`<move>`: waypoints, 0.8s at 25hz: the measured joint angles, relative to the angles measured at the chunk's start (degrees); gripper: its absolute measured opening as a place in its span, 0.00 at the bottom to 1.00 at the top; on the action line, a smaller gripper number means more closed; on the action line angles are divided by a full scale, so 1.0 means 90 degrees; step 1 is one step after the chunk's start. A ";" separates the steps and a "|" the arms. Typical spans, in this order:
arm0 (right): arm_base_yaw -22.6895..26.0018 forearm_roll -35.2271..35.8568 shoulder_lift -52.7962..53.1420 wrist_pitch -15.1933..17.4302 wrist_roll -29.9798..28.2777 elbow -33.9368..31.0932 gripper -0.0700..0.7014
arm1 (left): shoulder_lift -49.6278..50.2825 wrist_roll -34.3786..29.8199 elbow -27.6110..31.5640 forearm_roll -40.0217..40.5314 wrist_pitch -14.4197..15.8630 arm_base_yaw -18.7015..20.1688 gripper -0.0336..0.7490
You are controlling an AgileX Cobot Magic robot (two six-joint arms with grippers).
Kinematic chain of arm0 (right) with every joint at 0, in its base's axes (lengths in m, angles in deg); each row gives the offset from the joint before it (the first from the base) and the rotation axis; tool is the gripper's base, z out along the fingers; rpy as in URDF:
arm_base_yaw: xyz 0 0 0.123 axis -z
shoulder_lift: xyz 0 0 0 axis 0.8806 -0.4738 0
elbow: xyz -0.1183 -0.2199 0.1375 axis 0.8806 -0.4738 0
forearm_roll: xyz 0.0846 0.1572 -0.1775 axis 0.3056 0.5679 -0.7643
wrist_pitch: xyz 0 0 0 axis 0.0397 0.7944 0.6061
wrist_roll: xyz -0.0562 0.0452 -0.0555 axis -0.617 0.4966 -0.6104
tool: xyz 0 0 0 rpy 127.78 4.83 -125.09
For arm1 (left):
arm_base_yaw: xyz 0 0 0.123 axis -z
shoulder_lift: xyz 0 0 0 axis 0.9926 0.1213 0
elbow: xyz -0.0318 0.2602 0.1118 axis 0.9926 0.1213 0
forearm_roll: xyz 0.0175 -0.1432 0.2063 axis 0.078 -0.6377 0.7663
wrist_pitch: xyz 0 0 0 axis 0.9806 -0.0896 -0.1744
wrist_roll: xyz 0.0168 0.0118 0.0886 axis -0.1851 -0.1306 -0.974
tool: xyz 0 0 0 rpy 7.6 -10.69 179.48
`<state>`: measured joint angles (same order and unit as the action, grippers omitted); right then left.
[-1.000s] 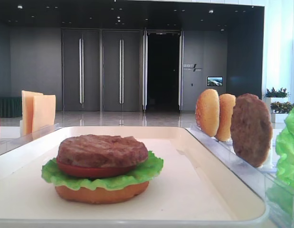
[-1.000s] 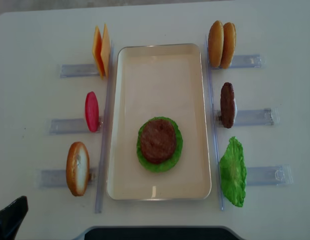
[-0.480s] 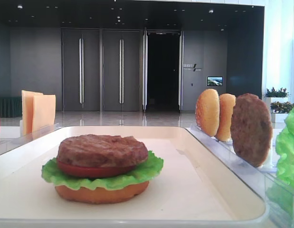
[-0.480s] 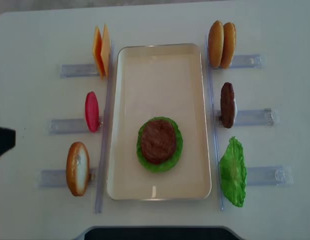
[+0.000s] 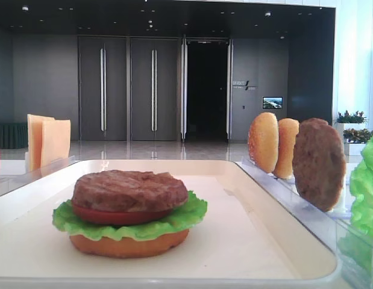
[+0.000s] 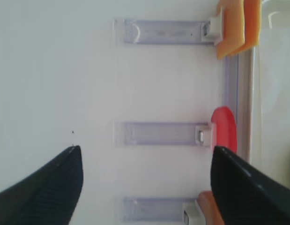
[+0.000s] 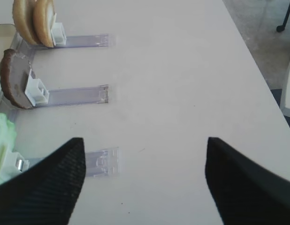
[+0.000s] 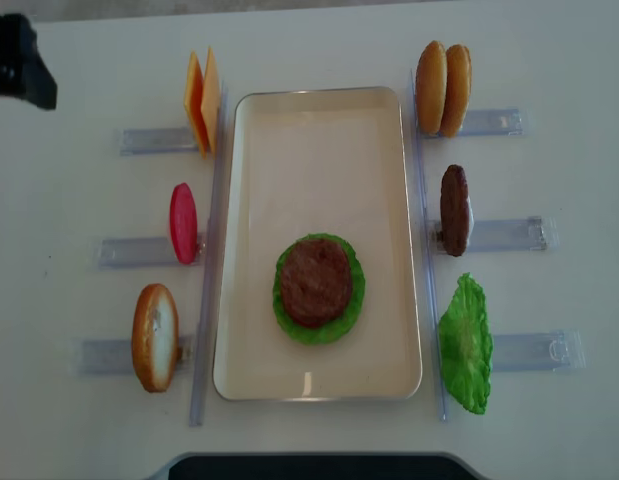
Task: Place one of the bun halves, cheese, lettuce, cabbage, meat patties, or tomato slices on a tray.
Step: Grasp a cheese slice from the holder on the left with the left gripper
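While the tray (image 8: 389, 150) sits at the centre of the white tabletop (image 8: 549, 50), a partial burger rests on its near half: a bun half (image 5: 126, 245) at the bottom, then lettuce (image 5: 123, 226), a tomato slice (image 5: 114, 215) and a meat patty (image 8: 315, 281) on top. Left of the tray, clear racks (image 8: 154, 140) hold two cheese slices (image 8: 202, 100) standing on edge at the far end, a spare tomato slice (image 8: 183, 222) at mid-length and a spare bun half (image 8: 155, 336) at the near end. Right of the tray stand two bun halves (image 8: 442, 88) at the far end, a spare meat patty (image 8: 454, 209) at mid-length and a loose lettuce leaf (image 8: 465, 343) at the near end. Left claw (image 6: 145, 187): fingers spread wide, nothing between them; it hangs above bare tabletop left of the tray, well apart from it, with the cheese (image 6: 236, 26) and the tomato rack lying ahead of the fingertips toward the tray. In the overhead view a dark part of that arm (image 8: 19, 55) shows at the far-left corner, left of the cheese. Right claw (image 7: 142, 183): fingers likewise spread, empty, over bare tabletop right of the tray, with the rack ends, the patty (image 7: 13, 79) and the two buns (image 7: 34, 21) between it and the tray.
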<state>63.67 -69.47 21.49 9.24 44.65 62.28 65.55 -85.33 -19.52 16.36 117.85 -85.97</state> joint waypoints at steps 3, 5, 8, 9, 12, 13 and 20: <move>0.0000 -0.0007 0.0000 0.0000 0.0000 0.0000 0.78 | 0.0924 0.0167 -0.0897 0.0081 0.0045 0.0000 0.88; 0.0000 -0.0007 0.0000 0.0000 0.0000 0.0000 0.78 | 0.1471 0.0209 -0.1381 0.0100 0.0045 0.0000 0.88; 0.0000 -0.0007 0.0000 0.0000 0.0000 0.0000 0.78 | 0.2103 0.0220 -0.1976 0.0105 0.0045 0.0000 0.88; 0.0000 -0.0007 0.0000 0.0000 0.0000 0.0000 0.78 | 0.2292 0.0220 -0.2143 0.0105 0.0045 0.0000 0.88; 0.0000 -0.0007 0.0000 0.0000 0.0000 0.0000 0.78 | 0.2764 0.0220 -0.2506 0.0107 0.0045 0.0000 0.88; 0.0000 -0.0007 0.0000 0.0000 0.0000 0.0000 0.78 | 0.2908 0.0220 -0.2599 0.0107 0.0045 0.0000 0.88; 0.0000 -0.0007 0.0000 0.0000 -0.0005 0.0000 0.78 | 0.3608 0.0322 -0.3018 0.0132 0.0049 0.0041 0.88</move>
<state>63.67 -69.53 21.49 9.24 44.60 62.28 98.02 -82.43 -46.68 17.55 118.29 -85.60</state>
